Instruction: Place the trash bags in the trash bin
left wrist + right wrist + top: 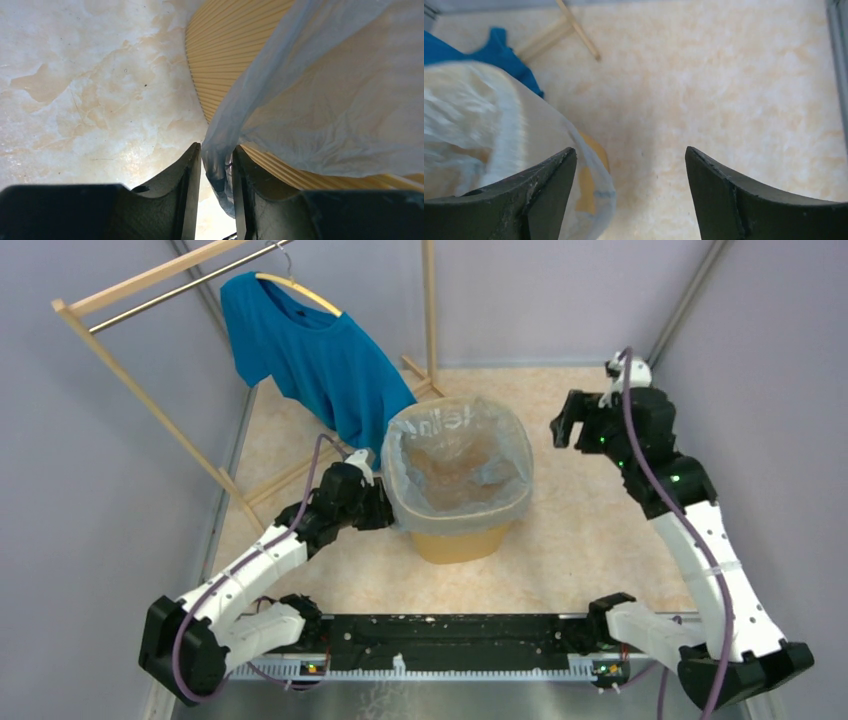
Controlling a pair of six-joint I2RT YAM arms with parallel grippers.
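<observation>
The yellow trash bin (462,540) stands mid-floor, and the pale translucent trash bag (455,455) lines it, folded over the rim. My left gripper (388,512) is low against the bin's left wall. In the left wrist view a hanging fold of the bag (325,100) drops beside the ribbed bin wall (225,45) and passes between my left gripper's (217,147) slightly parted fingers, with light showing beside the film. My right gripper (562,425) hovers right of the bin, wide open and empty (630,150). The bag's edge (474,115) and the bin (596,150) lie to its left.
A teal T-shirt (310,350) hangs from a wooden clothes rack (150,280) at the back left, close to the bin. The rack's foot (579,30) crosses the floor behind. Grey walls close in on both sides.
</observation>
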